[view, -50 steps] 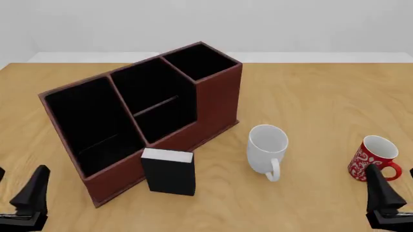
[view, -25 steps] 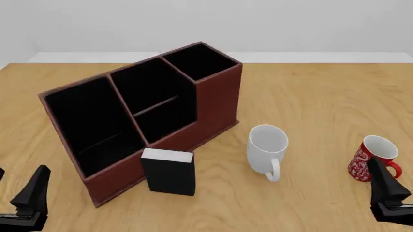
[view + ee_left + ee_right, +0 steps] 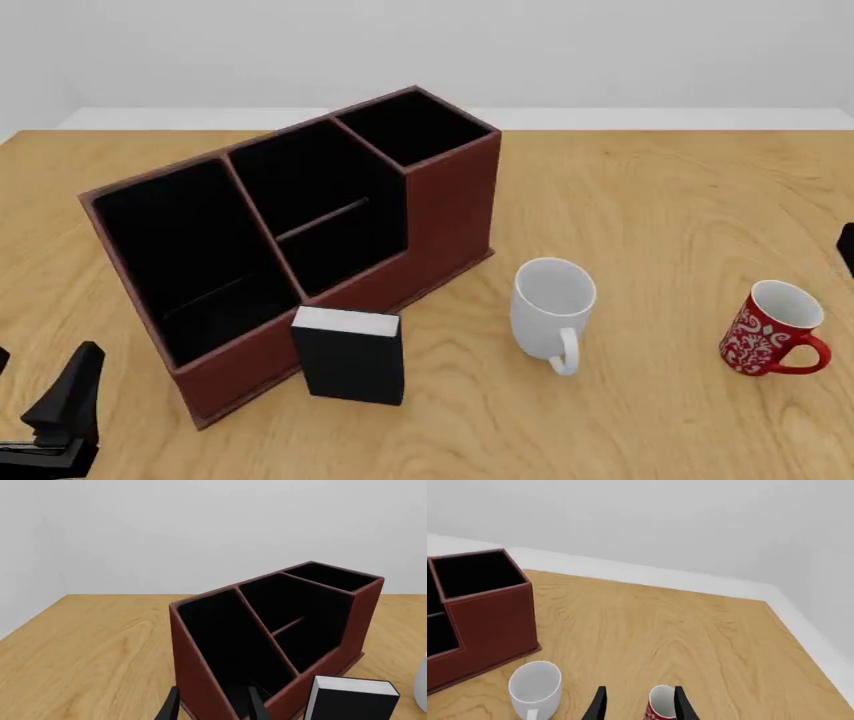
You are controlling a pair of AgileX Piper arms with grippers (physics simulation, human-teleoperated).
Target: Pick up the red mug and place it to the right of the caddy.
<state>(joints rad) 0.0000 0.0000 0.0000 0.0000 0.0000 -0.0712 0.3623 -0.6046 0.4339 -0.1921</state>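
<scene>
The red mug (image 3: 771, 330), with a white floral pattern, stands upright on the table at the right, handle toward the near right. In the right wrist view, the red mug (image 3: 660, 704) shows low between the fingertips of my open, empty right gripper (image 3: 640, 694), which is above and short of it. In the front view only a black bit of the right arm (image 3: 847, 248) shows at the right edge. The caddy (image 3: 441, 215) stands at centre-left, set at an angle. My left gripper (image 3: 213, 696) is open and empty near the table's front left, in front of the caddy (image 3: 200, 645).
A plain white mug (image 3: 551, 310) stands between the caddy and the red mug, handle toward the front; it also shows in the right wrist view (image 3: 534, 682). A small black box with a white top (image 3: 348, 356) stands against the caddy's front. Bare wood lies right of the caddy.
My right gripper has left the front view's bottom right corner and now shows only as a black bit higher at the right edge. The left gripper and the objects have not moved.
</scene>
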